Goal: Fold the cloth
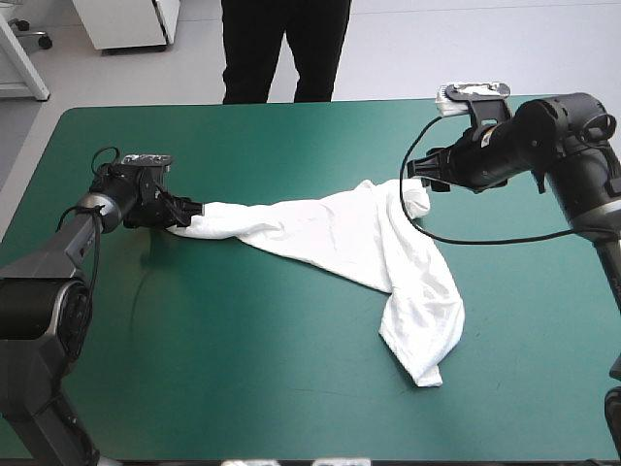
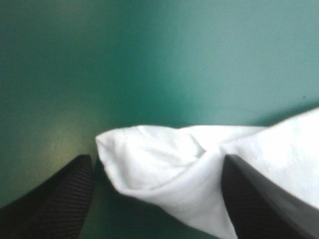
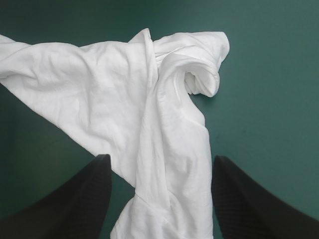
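The T-shirt (image 1: 340,233) bars the middle of the counter (image 1: 243,379). It lies as a crumpled band from the left pincer (image 1: 193,208) across to the right pincer (image 1: 419,177), then bends toward the near edge. The near-left stretch, the far strip and the right side are bare teal-green cover. Each pincer's fingers stand apart with cloth between them.

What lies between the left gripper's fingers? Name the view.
A bunched end of the T-shirt, on the teal-green cover; the left gripper stands open. Left wrist view.
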